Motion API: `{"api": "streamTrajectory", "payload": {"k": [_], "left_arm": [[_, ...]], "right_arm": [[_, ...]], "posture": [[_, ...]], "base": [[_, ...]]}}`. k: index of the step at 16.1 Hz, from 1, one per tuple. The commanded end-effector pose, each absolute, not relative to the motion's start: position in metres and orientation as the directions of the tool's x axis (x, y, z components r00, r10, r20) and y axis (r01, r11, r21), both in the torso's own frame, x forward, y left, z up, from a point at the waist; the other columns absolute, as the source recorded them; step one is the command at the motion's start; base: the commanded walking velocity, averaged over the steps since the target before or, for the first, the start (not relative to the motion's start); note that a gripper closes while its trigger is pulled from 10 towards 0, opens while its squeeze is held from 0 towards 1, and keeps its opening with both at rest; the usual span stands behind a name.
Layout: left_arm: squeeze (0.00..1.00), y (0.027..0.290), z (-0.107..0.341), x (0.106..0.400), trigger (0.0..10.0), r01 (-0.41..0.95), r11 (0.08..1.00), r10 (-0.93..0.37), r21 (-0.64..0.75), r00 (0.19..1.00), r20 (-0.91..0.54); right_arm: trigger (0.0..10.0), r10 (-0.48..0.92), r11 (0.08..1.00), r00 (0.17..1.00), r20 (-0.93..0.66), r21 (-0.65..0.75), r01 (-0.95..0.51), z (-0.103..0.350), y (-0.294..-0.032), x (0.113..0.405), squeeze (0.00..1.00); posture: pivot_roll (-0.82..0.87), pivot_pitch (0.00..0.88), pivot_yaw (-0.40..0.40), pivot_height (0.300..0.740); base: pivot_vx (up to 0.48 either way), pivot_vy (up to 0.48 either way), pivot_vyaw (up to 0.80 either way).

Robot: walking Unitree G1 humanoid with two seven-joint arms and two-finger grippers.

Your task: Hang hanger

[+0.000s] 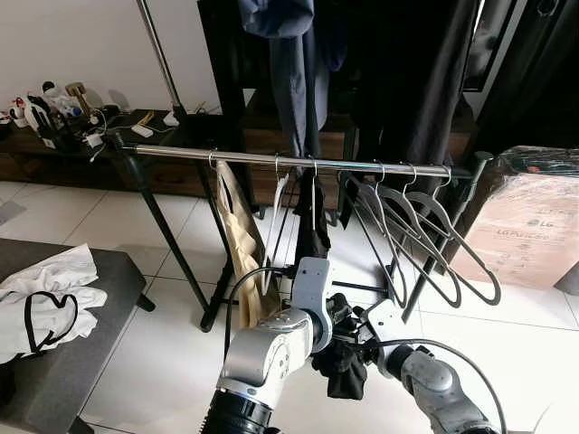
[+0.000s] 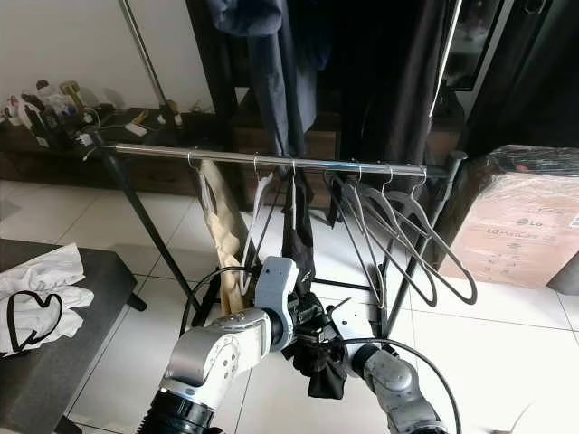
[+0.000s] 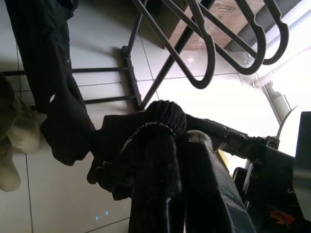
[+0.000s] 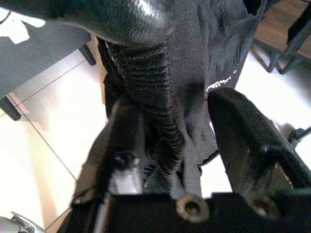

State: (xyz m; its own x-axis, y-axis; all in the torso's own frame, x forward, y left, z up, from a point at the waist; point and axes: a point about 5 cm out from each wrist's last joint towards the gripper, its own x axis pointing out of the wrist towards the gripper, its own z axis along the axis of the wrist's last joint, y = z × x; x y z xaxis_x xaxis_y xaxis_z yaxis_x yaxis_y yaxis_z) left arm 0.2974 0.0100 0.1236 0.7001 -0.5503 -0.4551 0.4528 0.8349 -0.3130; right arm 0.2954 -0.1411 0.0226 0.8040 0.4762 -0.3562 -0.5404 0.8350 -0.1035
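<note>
Nearest my head camera, both silver arms reach forward and meet low at the middle of the scene. The left end effector [image 3: 170,141] has its two fingers pressed together on the ribbed hem of a black garment [image 1: 344,366]. The right end effector [image 4: 187,141] faces it from the other side, its fingers set apart with a fold of the same black garment between them; I cannot tell whether they press on it.

The garment rises from the two end effectors to a hanger [image 1: 313,185] whose hook sits over the rail [image 1: 181,154], so the hanger is on the rail with the cloth draped from it. Just to its left hang a white hanger [image 1: 276,212] and a beige garment [image 1: 237,240]. To its right, a group of empty grey hangers [image 1: 425,240] hooks on the same rail.

At my left, a grey bench [image 1: 63,362] carries white clothes [image 1: 45,303]. At my right, beyond the rail's end, stands a cardboard box [image 1: 529,226]. Farthest back, dark clothes [image 1: 298,63] hang above a low wooden shelf [image 1: 54,149] with small items.
</note>
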Motion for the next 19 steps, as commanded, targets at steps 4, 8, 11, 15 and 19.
{"api": "streamTrajectory", "payload": {"k": [4, 8, 11, 15, 19], "left_arm": [[0.00, 0.003, 0.130, 0.295, 10.0, 0.462, 0.818, -0.573, -0.341, 0.695, -0.434], [0.00, 0.003, 0.130, 0.296, 10.0, 0.460, 0.820, -0.571, -0.341, 0.697, -0.433], [0.00, 0.004, 0.130, 0.296, 10.0, 0.462, 0.820, -0.572, -0.339, 0.696, -0.433], [0.00, 0.004, 0.130, 0.296, 10.0, 0.463, 0.819, -0.572, -0.339, 0.696, -0.433], [0.00, 0.004, 0.130, 0.296, 10.0, 0.463, 0.821, -0.571, -0.334, 0.697, -0.434]], "right_arm": [[0.0, 0.469, 0.838, 0.808, -0.358, -0.108, -0.535, 0.022, -0.143, 0.296, 0.00], [0.0, 0.474, 0.836, 0.806, -0.354, -0.107, -0.538, 0.022, -0.143, 0.297, 0.00], [0.0, 0.474, 0.836, 0.807, -0.353, -0.109, -0.538, 0.023, -0.145, 0.297, 0.00], [0.0, 0.460, 0.840, 0.811, -0.362, -0.117, -0.529, 0.022, -0.150, 0.297, 0.00], [0.0, 0.420, 0.859, 0.831, -0.364, -0.136, -0.493, 0.024, -0.154, 0.300, 0.00]], "posture": [[-0.03, 0.101, 0.039, 0.740], [-0.03, 0.100, 0.038, 0.740], [-0.03, 0.100, 0.038, 0.740], [-0.03, 0.101, 0.037, 0.740], [-0.03, 0.100, 0.036, 0.740]], "base": [[0.000, 0.000, 0.00], [0.000, 0.000, 0.00], [0.000, 0.000, 0.00], [0.000, 0.000, 0.00], [0.000, 0.000, 0.00]]}}
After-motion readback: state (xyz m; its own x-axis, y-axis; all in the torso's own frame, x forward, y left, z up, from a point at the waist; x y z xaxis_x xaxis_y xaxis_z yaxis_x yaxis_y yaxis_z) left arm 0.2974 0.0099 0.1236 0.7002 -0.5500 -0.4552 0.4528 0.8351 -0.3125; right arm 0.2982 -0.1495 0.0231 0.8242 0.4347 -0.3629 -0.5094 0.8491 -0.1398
